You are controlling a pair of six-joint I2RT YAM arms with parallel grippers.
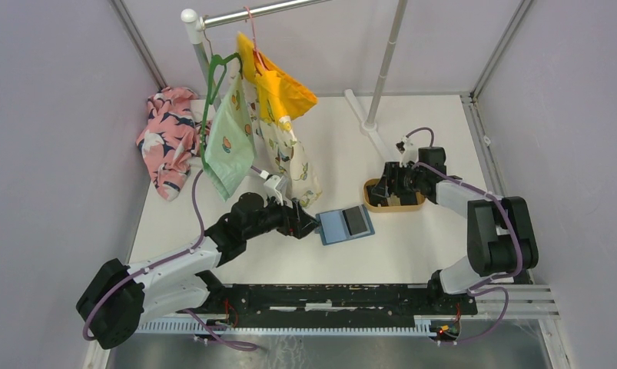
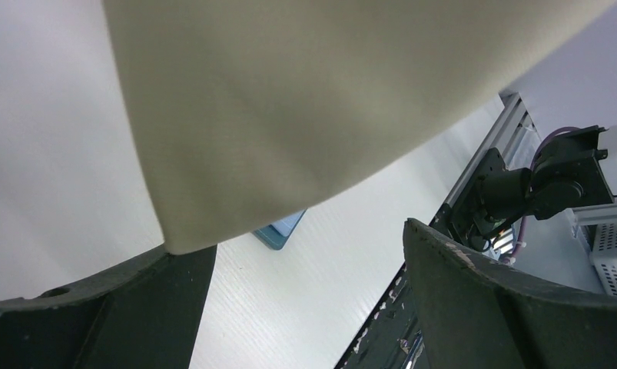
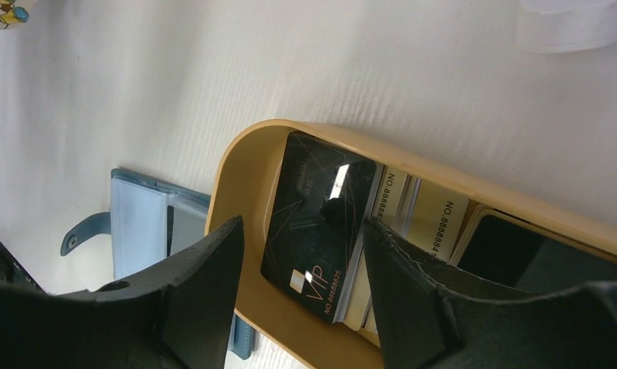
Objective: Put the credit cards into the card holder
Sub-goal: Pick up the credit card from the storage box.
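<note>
The teal-blue card holder (image 1: 346,224) lies open on the white table, a dark card (image 1: 356,220) on its right half. My left gripper (image 1: 309,227) is open just off its left edge; in the left wrist view only a corner of the card holder (image 2: 280,231) shows between the fingers of the left gripper (image 2: 309,242). My right gripper (image 3: 303,227) is open and reaches down into the tan tray (image 3: 243,177), its fingers on either side of a black VIP credit card (image 3: 320,223). That card tops a stack of pale cards (image 3: 436,219).
Hanging garments (image 1: 267,123) on a rack droop over the left arm, and a cream cloth (image 2: 290,100) covers about a third of the left wrist view. A pink floral cloth (image 1: 167,138) lies at the back left. The rack's pole (image 1: 382,69) stands behind the tray (image 1: 401,206).
</note>
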